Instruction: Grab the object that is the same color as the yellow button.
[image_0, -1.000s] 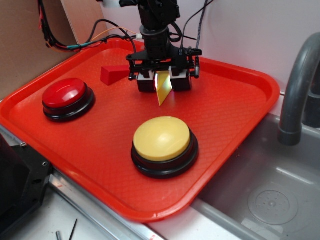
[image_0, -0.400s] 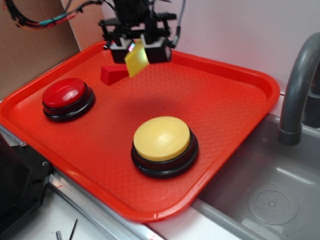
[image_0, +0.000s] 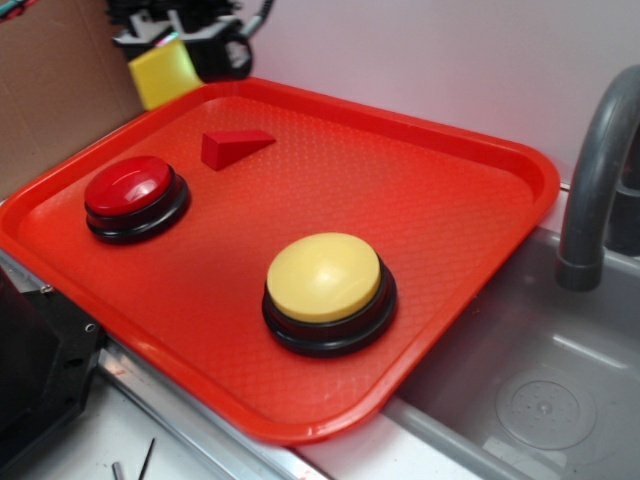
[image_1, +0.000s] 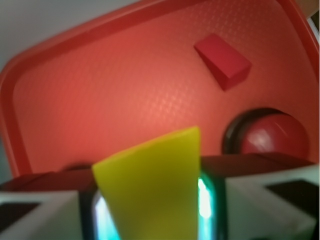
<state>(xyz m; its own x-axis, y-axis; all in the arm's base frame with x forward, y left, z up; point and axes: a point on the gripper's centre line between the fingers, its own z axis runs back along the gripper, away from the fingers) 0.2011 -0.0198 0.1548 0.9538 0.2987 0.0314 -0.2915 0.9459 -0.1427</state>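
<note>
The yellow wedge block (image_0: 165, 72) hangs in the air at the top left of the exterior view, beyond the tray's far left rim. My gripper (image_0: 175, 45) is shut on it. In the wrist view the yellow wedge (image_1: 152, 187) fills the lower middle, clamped between both fingers (image_1: 45, 210). The yellow button (image_0: 323, 278), a pale dome on a black base, sits near the tray's front middle. Only a sliver of its base shows in the wrist view, at the lower left.
A red tray (image_0: 470, 200) holds a red wedge block (image_0: 232, 146) at the back left and a red dome button (image_0: 130, 188) at the left. The wrist view shows the same red wedge (image_1: 223, 61) and red button (image_1: 272, 140). A grey faucet (image_0: 600, 170) and sink lie to the right.
My gripper has risen and swung left with the yellow wedge, from above the tray's back middle to beyond its far left corner. The other things have stayed put.
</note>
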